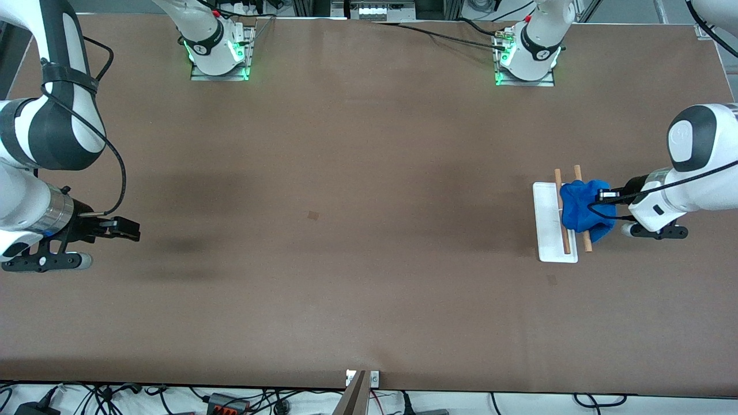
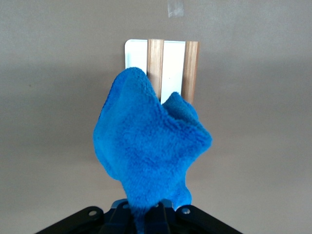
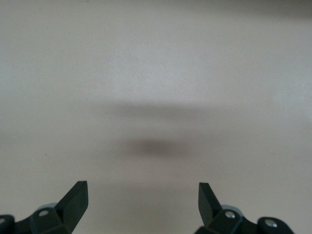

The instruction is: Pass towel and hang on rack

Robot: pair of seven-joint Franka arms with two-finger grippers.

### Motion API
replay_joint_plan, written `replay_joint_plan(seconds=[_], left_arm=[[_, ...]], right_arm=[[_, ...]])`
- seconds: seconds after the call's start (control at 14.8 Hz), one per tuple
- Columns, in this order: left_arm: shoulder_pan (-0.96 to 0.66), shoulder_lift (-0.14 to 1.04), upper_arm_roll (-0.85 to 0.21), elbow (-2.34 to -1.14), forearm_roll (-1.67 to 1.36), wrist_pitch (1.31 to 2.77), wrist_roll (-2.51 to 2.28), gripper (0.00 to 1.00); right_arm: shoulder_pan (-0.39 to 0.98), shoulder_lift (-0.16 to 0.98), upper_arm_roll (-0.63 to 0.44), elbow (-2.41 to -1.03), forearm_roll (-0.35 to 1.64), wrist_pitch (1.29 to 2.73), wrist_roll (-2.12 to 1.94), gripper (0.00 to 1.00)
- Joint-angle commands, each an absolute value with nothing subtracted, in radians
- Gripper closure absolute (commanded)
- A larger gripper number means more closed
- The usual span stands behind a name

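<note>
The rack (image 1: 554,222) sits about midway between the near and far edges at the left arm's end of the tabletop (image 1: 346,230), and the left hand (image 1: 602,195) is over it, pinching the blue towel (image 1: 582,210), which is bunched across the two wooden rods (image 2: 155,61). To hang it well I'd get the cloth draped evenly over both rods before letting go, so it won't slide off. The right hand (image 1: 130,227) just waits at the right arm's end, fingers spread, holding nothing.
</note>
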State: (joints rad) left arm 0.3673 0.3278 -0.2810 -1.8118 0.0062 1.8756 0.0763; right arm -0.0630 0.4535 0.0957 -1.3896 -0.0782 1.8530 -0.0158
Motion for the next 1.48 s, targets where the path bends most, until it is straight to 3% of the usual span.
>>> replay_joint_plan(seconds=[0.0, 0.2, 0.34, 0.4, 0.61, 1.42], left_arm=[[0.365, 0.339, -0.291, -1.805, -0.009, 1.888, 0.037, 0.93], [0.362, 0.341, -0.313, -1.807, -0.011, 1.89, -0.02, 0.93], [0.362, 0.345, -0.314, -1.807, -0.012, 1.89, -0.029, 0.84], [0.362, 0.345, -0.314, -1.807, -0.012, 1.89, -0.053, 0.65], [0.357, 0.347, -0.316, -1.805, -0.012, 1.888, -0.069, 0.3], [0.357, 0.333, -0.318, -1.781, -0.009, 1.844, -0.075, 0.26]], right_arm=[[-0.064, 0.428, 0.1, -1.405, -0.087, 1.845, -0.026, 0.0], [-0.066, 0.373, 0.1, -1.405, -0.086, 1.836, -0.023, 0.0], [-0.083, 0.338, 0.098, -1.404, -0.086, 1.83, -0.032, 0.0], [-0.084, 0.33, 0.095, -1.401, -0.084, 1.807, -0.028, 0.0], [-0.016, 0.282, -0.018, -1.399, -0.074, 1.763, -0.032, 0.0], [-0.014, 0.21, -0.037, -1.399, -0.072, 1.698, -0.032, 0.0]])
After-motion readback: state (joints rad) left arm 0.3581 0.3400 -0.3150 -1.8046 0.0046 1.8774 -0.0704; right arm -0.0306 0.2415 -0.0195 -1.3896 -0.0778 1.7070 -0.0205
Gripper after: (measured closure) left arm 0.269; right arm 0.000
